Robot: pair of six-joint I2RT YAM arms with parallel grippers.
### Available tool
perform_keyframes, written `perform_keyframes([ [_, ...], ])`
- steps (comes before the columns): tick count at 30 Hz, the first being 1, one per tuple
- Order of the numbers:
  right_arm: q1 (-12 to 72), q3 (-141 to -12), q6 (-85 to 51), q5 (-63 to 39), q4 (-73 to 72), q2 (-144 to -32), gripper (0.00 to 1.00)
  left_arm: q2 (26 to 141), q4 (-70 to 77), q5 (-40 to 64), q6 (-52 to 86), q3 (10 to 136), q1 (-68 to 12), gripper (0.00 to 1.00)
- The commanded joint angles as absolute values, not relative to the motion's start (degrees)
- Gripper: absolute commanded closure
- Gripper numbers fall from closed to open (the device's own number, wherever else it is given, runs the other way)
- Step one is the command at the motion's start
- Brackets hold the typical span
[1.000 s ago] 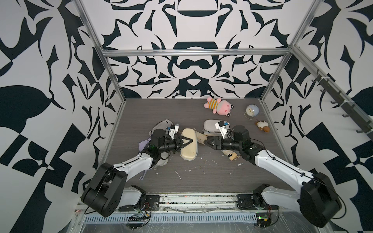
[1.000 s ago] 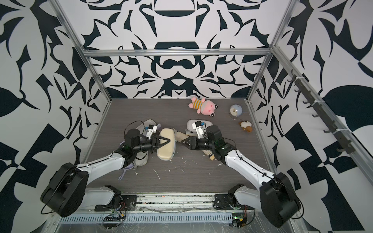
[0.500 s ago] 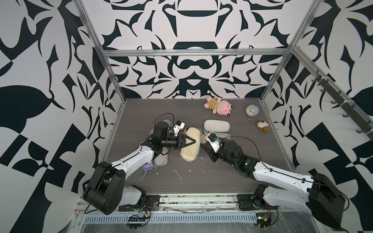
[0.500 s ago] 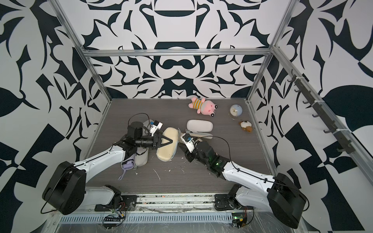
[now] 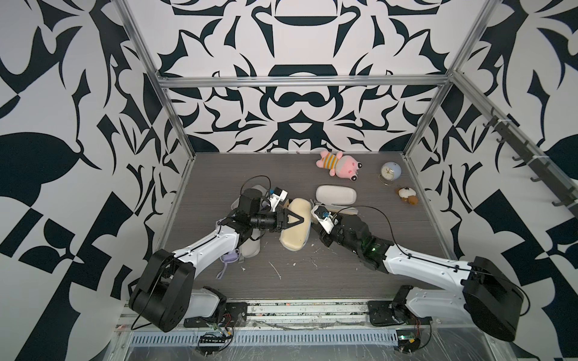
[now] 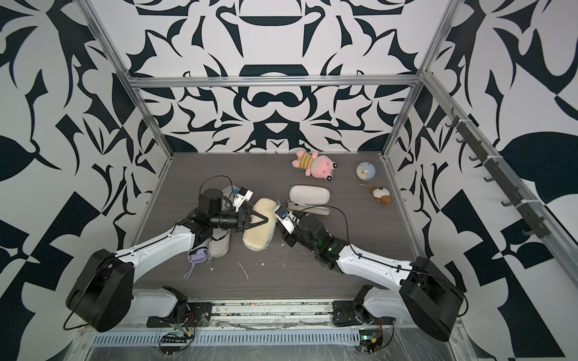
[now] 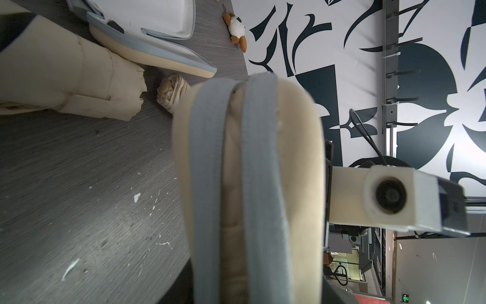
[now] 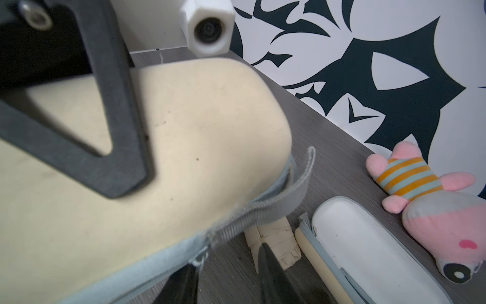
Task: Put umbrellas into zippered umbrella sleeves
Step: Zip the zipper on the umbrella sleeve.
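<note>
My left gripper [image 5: 301, 220] is shut on a beige zippered umbrella sleeve [image 5: 295, 229] mid-floor, one finger [image 8: 113, 147] lying across its top. In the left wrist view the sleeve's grey zip edges [image 7: 263, 184] stand slightly apart, with beige umbrella fabric [image 7: 232, 189] in the gap. My right gripper [image 8: 228, 279] is open at the sleeve's right edge, and the zip pull [image 8: 200, 259] touches one fingertip. A second sleeve [image 5: 336, 195] lies open behind, pale lining up. A beige umbrella [image 7: 65, 73] lies beside it. A lavender umbrella [image 5: 231, 258] lies under my left arm beside a pale sleeve [image 5: 250, 248].
A pink plush toy [image 5: 339, 164], a small round clock [image 5: 391, 172] and a little brown-and-white plush [image 5: 406, 196] sit at the back right. Another rolled beige umbrella end [image 7: 172, 92] rests by the held sleeve. Patterned walls and metal posts close in the floor.
My right arm has swung forward and down, so the open sleeve behind it now shows. Its gripper has come to the held sleeve's right edge. The left gripper keeps its hold.
</note>
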State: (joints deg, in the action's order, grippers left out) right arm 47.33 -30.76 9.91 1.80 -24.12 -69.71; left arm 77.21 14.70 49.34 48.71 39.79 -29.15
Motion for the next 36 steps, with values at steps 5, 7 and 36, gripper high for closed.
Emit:
perform_keyframes([
  [5,47.5,-33.7,12.1,1.5,-30.5,-69.5,0.69,77.7,18.1,51.5,49.8,40.6,-30.5,0.73],
  [7,47.5,-33.9,12.5,0.9,-30.5,-69.6,0.72,77.8,18.1,51.6,49.9,40.4,-30.6,0.73],
  [36,64.7,-43.3,17.7,-2.5,5.8,-68.3,1.0,79.4,19.4,32.3,47.7,43.1,-26.7,0.96],
])
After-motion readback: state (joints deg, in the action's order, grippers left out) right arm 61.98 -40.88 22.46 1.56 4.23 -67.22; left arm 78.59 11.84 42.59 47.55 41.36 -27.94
